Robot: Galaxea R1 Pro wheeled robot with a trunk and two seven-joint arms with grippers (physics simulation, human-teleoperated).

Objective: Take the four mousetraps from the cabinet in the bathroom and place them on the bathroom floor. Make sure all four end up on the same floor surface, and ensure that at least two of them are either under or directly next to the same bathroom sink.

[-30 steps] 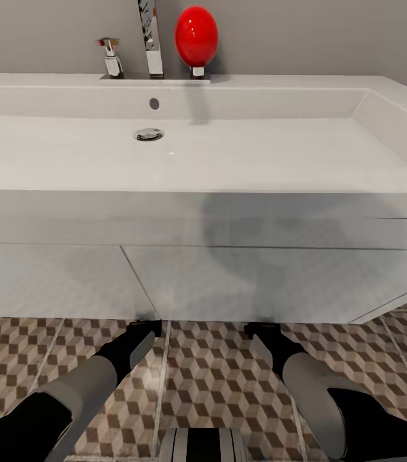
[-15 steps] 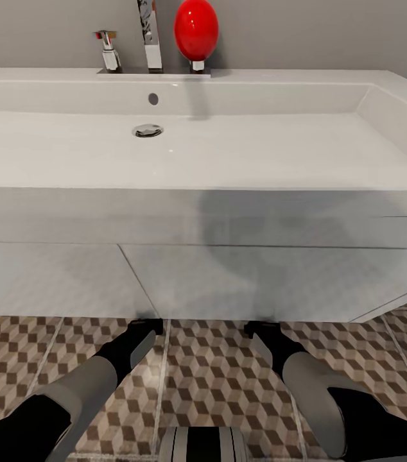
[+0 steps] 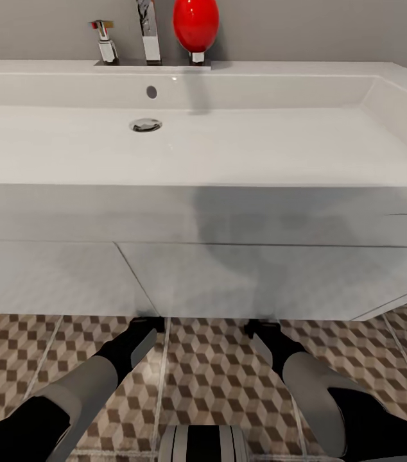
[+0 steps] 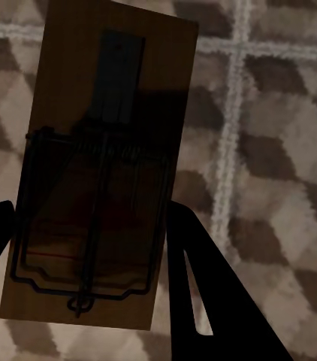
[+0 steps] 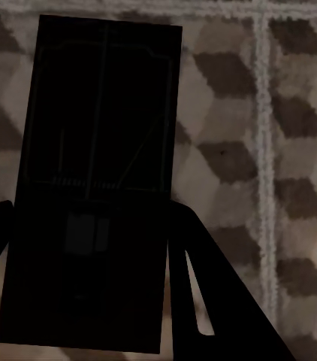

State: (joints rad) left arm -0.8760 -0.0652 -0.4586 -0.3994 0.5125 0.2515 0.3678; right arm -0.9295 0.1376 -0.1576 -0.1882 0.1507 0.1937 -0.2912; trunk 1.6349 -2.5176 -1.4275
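Facing the white sink on its vanity, with chrome tap and a red egg-shaped ornament at the back rim. Down at the vanity's foot, left gripper pinching a brown mousetrap by its long edges, right gripper clamped likewise on a darker, shadowed mousetrap. Both held above the cube-patterned bathroom floor; contact with the tiles impossible to tell.

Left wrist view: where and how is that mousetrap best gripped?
By its two long edges, near the end nearer the camera, much as the left hand has it: fingers on either side of the mousetrap. The slab is flat and narrow, and the edges likely keep fingers off the wire spring on its face.
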